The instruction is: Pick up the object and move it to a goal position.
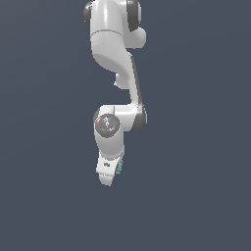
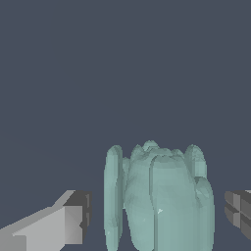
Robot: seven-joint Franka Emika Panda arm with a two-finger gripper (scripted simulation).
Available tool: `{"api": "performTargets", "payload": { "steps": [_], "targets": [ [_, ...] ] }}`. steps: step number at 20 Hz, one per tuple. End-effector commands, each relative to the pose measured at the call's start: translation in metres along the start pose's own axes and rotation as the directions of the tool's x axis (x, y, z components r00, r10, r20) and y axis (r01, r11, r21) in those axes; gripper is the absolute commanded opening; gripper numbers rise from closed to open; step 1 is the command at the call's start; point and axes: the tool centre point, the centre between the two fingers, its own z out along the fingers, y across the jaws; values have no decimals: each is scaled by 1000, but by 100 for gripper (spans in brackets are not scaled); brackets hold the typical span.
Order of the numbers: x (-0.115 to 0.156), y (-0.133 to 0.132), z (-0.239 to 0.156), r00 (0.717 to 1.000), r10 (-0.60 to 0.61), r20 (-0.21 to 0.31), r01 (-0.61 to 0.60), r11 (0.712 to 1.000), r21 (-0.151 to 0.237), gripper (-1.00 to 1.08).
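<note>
- exterior view: the white arm hangs down in the middle of a plain dark grey scene. the gripper (image 1: 109,177) points down. a small bit of the green object (image 1: 119,168) peeks out at the gripper's side, on the exterior view's right. most of it is hidden by the gripper.
- wrist view: the object (image 2: 159,201) stands tall between the two fingers (image 2: 66,224). its long way runs up and down here. there is a gap on each side, so the fingers are spread and not holding it. its lower part is cut off. no goal mark shows.
</note>
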Motion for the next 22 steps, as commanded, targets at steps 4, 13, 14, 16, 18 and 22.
{"api": "performTargets", "payload": {
  "steps": [4,13,14,16,18,22],
  "targets": [
    [0,1,12,1000,-1,0,1,1000,-1,100],
    [0,2,11,1000,-1,0,1,1000,-1,-100],
    [0,2,11,1000,-1,0,1,1000,-1,-100],
    [0,2,11,1000,-1,0,1,1000,-1,-100],
    [0,2,10,1000,-1,0,1,1000,-1,-100],
    [-1,3,1,1000,-1,0,1,1000,-1,-100]
  ]
}}
